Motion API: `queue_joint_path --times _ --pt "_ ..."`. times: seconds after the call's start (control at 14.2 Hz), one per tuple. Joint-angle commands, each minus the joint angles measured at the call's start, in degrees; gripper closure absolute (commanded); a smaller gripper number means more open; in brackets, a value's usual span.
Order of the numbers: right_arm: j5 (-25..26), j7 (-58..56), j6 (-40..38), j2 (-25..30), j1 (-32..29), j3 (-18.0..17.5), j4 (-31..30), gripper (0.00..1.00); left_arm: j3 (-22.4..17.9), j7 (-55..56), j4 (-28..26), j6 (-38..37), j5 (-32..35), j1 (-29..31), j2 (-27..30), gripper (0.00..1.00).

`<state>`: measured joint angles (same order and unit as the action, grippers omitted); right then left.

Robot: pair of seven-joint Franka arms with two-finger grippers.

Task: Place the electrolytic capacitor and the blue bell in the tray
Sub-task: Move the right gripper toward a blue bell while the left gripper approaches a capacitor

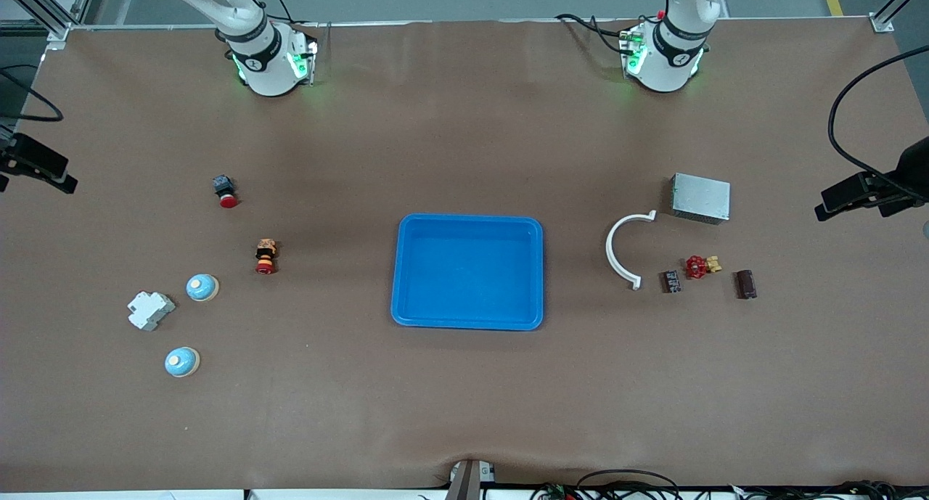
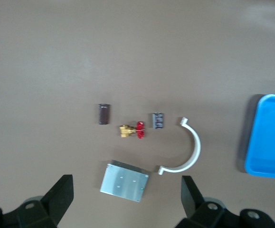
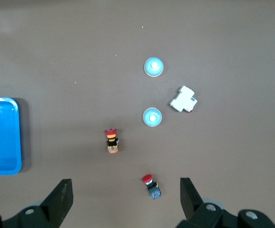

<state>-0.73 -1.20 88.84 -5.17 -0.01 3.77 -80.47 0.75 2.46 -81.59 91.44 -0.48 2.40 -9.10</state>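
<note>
The blue tray (image 1: 468, 271) lies empty at the table's middle. The electrolytic capacitor (image 1: 746, 284), a dark brown cylinder, lies toward the left arm's end; it also shows in the left wrist view (image 2: 103, 114). Two blue bells lie toward the right arm's end, one (image 1: 202, 287) farther from the front camera than the other (image 1: 181, 361). Both show in the right wrist view (image 3: 152, 117) (image 3: 154, 67). My left gripper (image 2: 127, 190) is open and empty, high over the grey metal box (image 2: 125, 181). My right gripper (image 3: 126, 190) is open and empty, high over the table beside a red push button (image 3: 151, 186). Both hands show in the front view.
Near the capacitor lie a red-and-brass valve (image 1: 702, 266), a small black component (image 1: 670, 281), a white curved clamp (image 1: 624, 250) and the grey box (image 1: 700, 198). Near the bells lie a white breaker (image 1: 150, 310), a red-and-orange button (image 1: 266, 256) and the red push button (image 1: 226, 191).
</note>
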Motion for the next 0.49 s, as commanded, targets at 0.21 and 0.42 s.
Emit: queue_joint_path --times 0.21,0.42 --pt "0.3 0.1 11.1 -2.1 -0.3 0.1 -9.6 0.00 0.1 -0.1 -0.4 -0.2 3.5 1.9 -2.0 0.00" --pt "0.4 -0.2 12.7 -6.9 -1.0 0.1 -9.7 0.00 0.1 -0.4 -0.3 0.5 3.6 2.1 -5.5 0.00"
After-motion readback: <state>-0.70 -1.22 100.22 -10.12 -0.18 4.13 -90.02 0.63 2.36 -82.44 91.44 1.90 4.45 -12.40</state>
